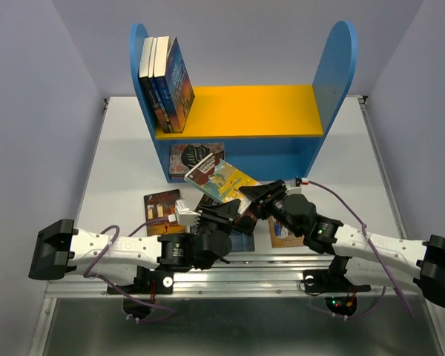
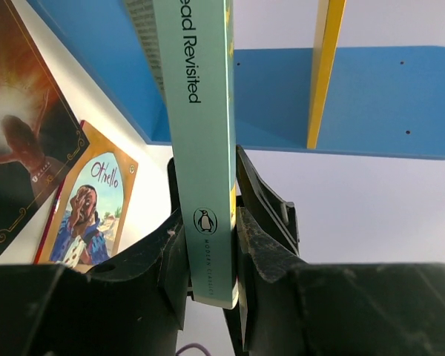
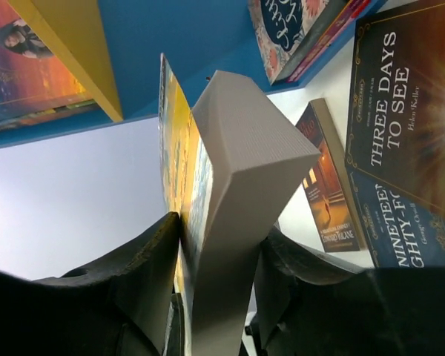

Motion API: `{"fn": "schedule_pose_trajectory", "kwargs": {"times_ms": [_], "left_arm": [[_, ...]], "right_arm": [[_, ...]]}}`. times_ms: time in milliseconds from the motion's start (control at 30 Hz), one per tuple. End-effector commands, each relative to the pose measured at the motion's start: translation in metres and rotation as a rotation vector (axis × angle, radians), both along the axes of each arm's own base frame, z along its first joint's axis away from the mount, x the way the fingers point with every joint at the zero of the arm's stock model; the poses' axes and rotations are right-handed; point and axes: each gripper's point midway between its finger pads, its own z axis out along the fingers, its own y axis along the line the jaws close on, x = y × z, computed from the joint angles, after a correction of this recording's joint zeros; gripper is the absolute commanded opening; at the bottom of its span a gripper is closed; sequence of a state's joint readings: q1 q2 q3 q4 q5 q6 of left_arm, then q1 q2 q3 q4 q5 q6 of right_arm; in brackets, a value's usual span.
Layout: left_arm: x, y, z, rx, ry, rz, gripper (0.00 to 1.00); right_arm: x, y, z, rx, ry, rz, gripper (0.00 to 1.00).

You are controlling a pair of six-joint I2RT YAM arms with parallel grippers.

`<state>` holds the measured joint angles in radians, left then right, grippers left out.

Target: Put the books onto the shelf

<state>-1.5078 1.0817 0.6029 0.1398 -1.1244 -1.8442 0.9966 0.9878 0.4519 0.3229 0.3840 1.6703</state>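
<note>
Teal-spined Penguin paperback (image 2: 200, 111) held tilted before blue-and-yellow shelf (image 1: 241, 111), left gripper (image 2: 208, 200) pinching its spine, right gripper (image 3: 221, 231) clamped across its pages.

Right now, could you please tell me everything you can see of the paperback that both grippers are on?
The paperback has a yellow-teal illustrated cover, a pale green spine ending in "Revisited" with a penguin logo, and grey page edges. It is held off the table, tilted, before the shelf. The left gripper clamps its spine end; the right gripper grips cover and pages.
</note>
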Motion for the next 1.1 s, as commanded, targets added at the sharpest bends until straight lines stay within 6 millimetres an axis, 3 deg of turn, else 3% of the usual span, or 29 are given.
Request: {"fn": "schedule_pose_trajectory", "kwargs": {"times_ms": [0,100,233,300,333,367,433,467,500,667,700,800,900,1000,1067], "left_arm": [[-0.011,-0.008,0.018,-0.058,0.004,-0.012,0.00],[-0.013,-0.008,0.015,-0.052,0.005,-0.014,0.00],[-0.013,-0.009,0.009,-0.035,0.013,-0.022,0.00],[-0.014,-0.010,0.009,-0.022,0.011,-0.034,0.00],[-0.016,-0.011,0.008,-0.011,0.016,-0.050,0.06],[-0.018,-0.011,0.007,0.007,0.018,-0.070,0.36],[-0.020,-0.009,0.002,0.049,0.014,-0.092,0.64],[-0.022,-0.007,0.003,0.069,0.007,-0.109,0.89],[-0.026,-0.007,-0.003,0.089,0.021,-0.136,0.99],[-0.038,0.002,-0.022,0.190,0.085,-0.222,0.99],[-0.043,0.009,-0.035,0.253,0.117,-0.248,0.99],[-0.050,0.023,-0.037,0.296,0.131,-0.297,0.99],[-0.053,0.051,-0.037,0.403,0.128,-0.322,0.99],[-0.049,0.068,-0.007,0.426,0.062,-0.327,0.99],[-0.044,0.091,0.005,0.472,0.043,-0.299,0.99]], "right_arm": [[0.017,0.003,0.071,0.137,-0.156,-0.077,0.39],[0.019,0.002,0.079,0.147,-0.189,-0.091,0.27],[0.016,0.002,0.083,0.134,-0.214,-0.086,0.01],[0.015,0.000,0.082,0.121,-0.232,-0.088,0.01],[0.015,-0.001,0.081,0.112,-0.236,-0.086,0.01],[0.013,-0.003,0.079,0.083,-0.257,-0.082,0.01],[0.011,-0.006,0.078,0.057,-0.275,-0.080,0.01],[0.010,-0.012,0.074,0.032,-0.269,-0.088,0.01],[0.009,-0.015,0.069,0.018,-0.264,-0.093,0.01],[0.001,-0.032,0.048,-0.074,-0.304,-0.091,0.01],[-0.003,-0.037,0.046,-0.084,-0.317,-0.085,0.01],[-0.010,-0.039,0.034,-0.153,-0.325,-0.046,0.01],[-0.016,-0.037,0.015,-0.191,-0.313,0.010,0.01],[-0.022,-0.029,-0.001,-0.235,-0.314,0.083,0.01],[-0.022,-0.025,0.003,-0.233,-0.343,0.106,0.01]]}}
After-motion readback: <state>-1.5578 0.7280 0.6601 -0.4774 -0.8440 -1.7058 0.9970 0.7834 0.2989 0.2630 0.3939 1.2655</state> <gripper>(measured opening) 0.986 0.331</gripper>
